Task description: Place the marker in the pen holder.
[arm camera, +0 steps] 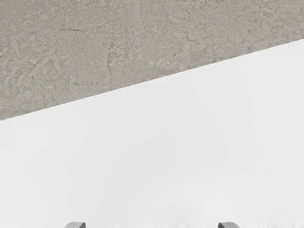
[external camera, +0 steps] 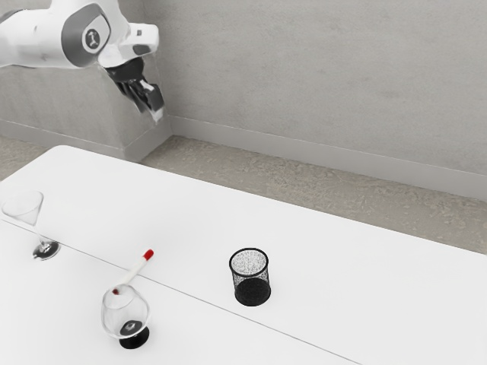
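Red caps one end of the marker [external camera: 138, 267], which lies on the worktop [external camera: 319, 266]; its pale barrel nearly melts into the white surface, and its other end shows by the rim of the round glass [external camera: 125, 313]. Whether those two touch, I can't tell. Near them, upright, is the black mesh holder [external camera: 252, 291]. Toward the exterior view's left, the stemmed glass [external camera: 46, 249] has a bowl I can barely trace. The tool [external camera: 157, 114] hangs high, well apart from the marker, spread, its fingertips [arm camera: 229, 225] mostly cut off in the wrist view.
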Robot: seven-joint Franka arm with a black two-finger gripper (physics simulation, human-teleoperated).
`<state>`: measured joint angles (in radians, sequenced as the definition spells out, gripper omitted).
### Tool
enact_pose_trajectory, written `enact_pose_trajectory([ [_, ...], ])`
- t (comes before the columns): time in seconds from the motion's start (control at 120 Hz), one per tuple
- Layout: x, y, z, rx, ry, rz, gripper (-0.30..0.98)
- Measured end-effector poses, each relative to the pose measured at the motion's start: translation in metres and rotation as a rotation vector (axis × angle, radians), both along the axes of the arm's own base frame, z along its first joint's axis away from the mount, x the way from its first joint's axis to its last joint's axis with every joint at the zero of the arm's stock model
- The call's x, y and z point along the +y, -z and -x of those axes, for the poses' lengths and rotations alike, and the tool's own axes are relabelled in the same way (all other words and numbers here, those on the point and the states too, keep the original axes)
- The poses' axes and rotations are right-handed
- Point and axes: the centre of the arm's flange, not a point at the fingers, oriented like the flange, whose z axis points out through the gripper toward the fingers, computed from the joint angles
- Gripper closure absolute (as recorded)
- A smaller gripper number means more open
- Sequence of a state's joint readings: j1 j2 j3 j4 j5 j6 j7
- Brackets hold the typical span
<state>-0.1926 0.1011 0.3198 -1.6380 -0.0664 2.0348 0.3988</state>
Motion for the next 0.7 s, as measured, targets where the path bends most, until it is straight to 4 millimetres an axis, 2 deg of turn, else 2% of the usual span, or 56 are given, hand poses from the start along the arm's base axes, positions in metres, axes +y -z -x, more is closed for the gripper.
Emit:
enact_pose_trajectory([
  [0.025,-0.005,-0.016,0.002,0.003,0.014,-0.005,0.32],
  [0.067,-0.013,-0.028,0.006,0.029,0.031,-0.011,0.27],
  [0.183,-0.019,-0.024,0.016,0.130,0.050,-0.023,0.16],
  [0.217,-0.017,-0.004,0.018,0.186,0.044,-0.032,0.14],
  [0.308,-0.007,0.090,0.026,0.373,0.016,-0.047,0.10],
  [0.392,0.006,0.156,0.035,0.469,-0.013,-0.056,0.07],
  [0.525,0.004,0.231,0.041,0.528,-0.041,-0.029,0.05],
  [0.7,0.001,0.293,0.053,0.529,-0.094,0.025,0.03],
])
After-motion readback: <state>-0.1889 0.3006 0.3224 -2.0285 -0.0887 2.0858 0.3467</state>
